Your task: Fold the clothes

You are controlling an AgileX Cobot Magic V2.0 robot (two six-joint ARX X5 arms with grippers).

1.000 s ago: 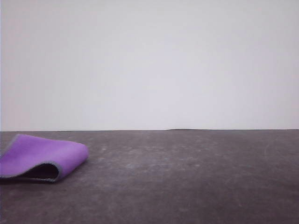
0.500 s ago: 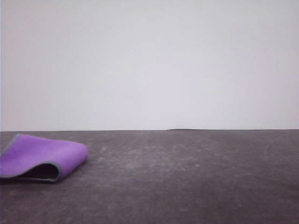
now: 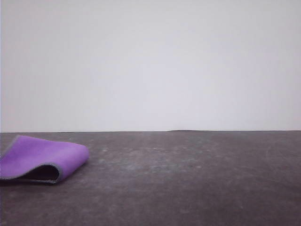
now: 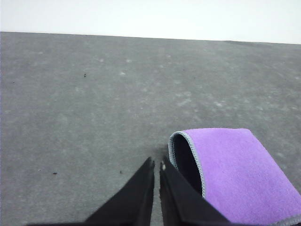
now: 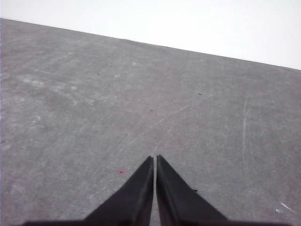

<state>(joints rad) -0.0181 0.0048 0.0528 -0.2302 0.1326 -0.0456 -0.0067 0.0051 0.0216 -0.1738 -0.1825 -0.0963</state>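
Note:
The clothes (image 3: 40,157) are one small cloth lying folded over on the dark table at the front left, purple face up, with a pale edge and a dark open loop at the fold. In the left wrist view the clothes (image 4: 235,169) lie just beside my left gripper (image 4: 156,165), whose black fingers are shut with nothing between them. My right gripper (image 5: 155,159) hovers over bare table, its fingers shut and empty.
The dark grey table (image 3: 188,179) stretches wide to the right of the cloth, scuffed and scratched. A plain white wall (image 3: 150,66) stands behind the far edge.

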